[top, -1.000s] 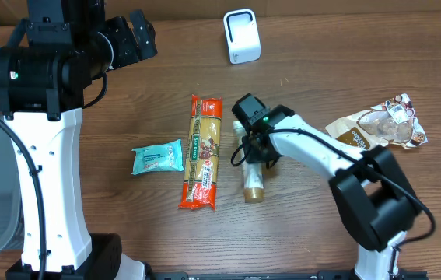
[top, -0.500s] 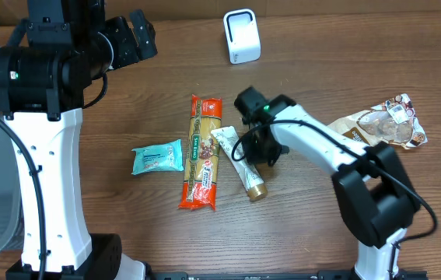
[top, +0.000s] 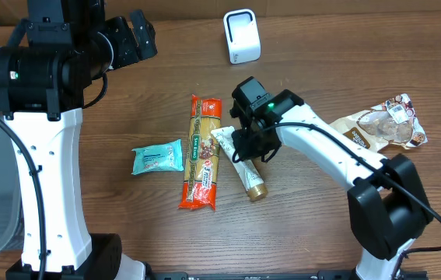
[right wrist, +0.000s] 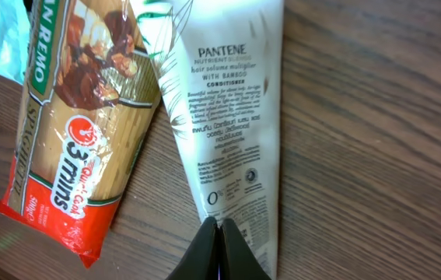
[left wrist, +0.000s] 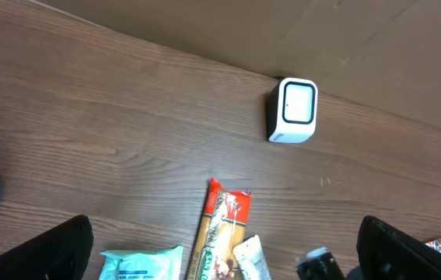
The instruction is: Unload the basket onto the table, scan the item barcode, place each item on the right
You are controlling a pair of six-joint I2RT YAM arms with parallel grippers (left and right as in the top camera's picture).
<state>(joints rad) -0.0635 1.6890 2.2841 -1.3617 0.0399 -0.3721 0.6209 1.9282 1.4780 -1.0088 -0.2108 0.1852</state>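
Pressing clenched tips onto the conditioner tube [right wrist: 232, 117], the right gripper [right wrist: 218, 227] seems to be turning it so its barcode can face the scanner [top: 242, 36], which stands well beyond the tube. The left gripper [top: 144, 35] gapes empty.

The table [top: 321, 62] is brown wood-grain, matt and smooth. The Pantene tube [right wrist: 232, 117] is white plastic with a soft satin sheen, and its cap [top: 257, 190] looks shiny gold. The spaghetti packet [right wrist: 88, 140] is glossy, crinkled plastic film. The scanner [left wrist: 292, 111] is smooth white plastic. The teal packet [top: 158, 158] and the snack pouch [top: 379, 126] are shiny film.
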